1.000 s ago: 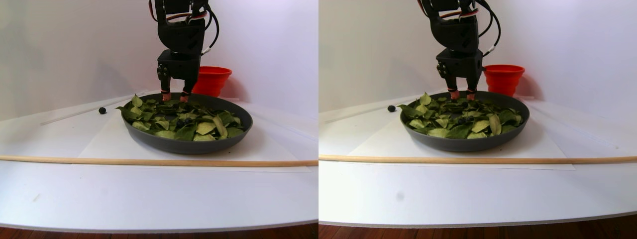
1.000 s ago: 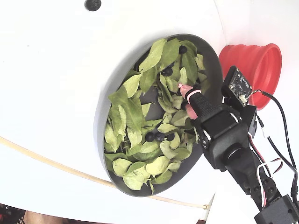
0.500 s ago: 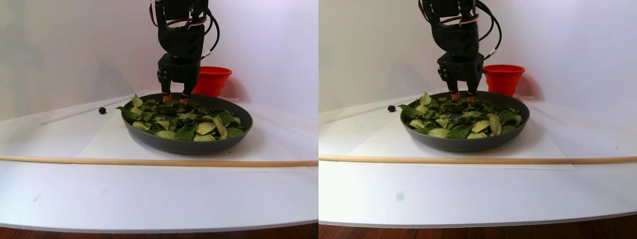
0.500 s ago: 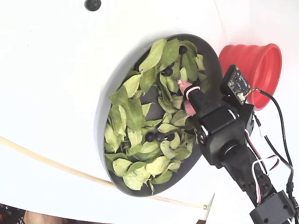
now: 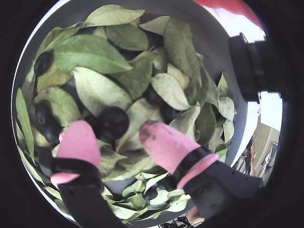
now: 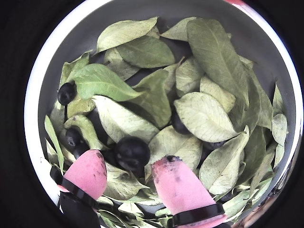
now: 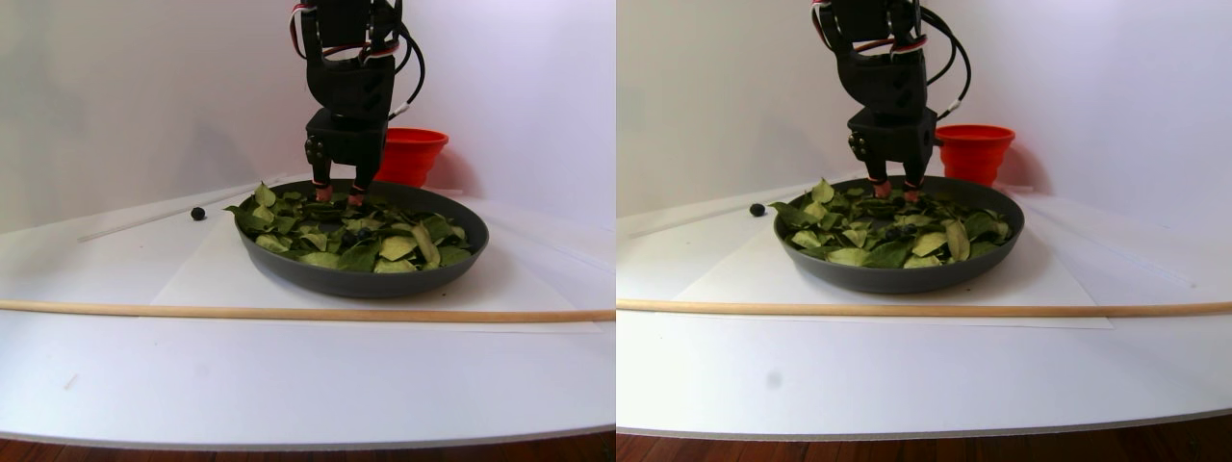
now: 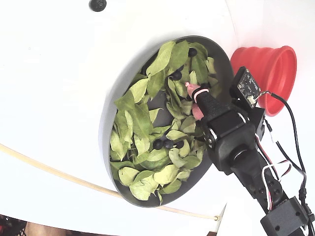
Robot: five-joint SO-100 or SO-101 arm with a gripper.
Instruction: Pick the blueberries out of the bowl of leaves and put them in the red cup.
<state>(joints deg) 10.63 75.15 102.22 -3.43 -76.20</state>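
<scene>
My fingers stand apart around a berry on the bowl's side toward the red cup; it's soft, round, roll-prone, so I'd pinch gently across its middle.

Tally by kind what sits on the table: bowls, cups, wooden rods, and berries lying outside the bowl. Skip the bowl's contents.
Bowl: 1
Red cup: 1
Wooden rod: 1
Blueberry outside the bowl: 1
Total: 4
</scene>
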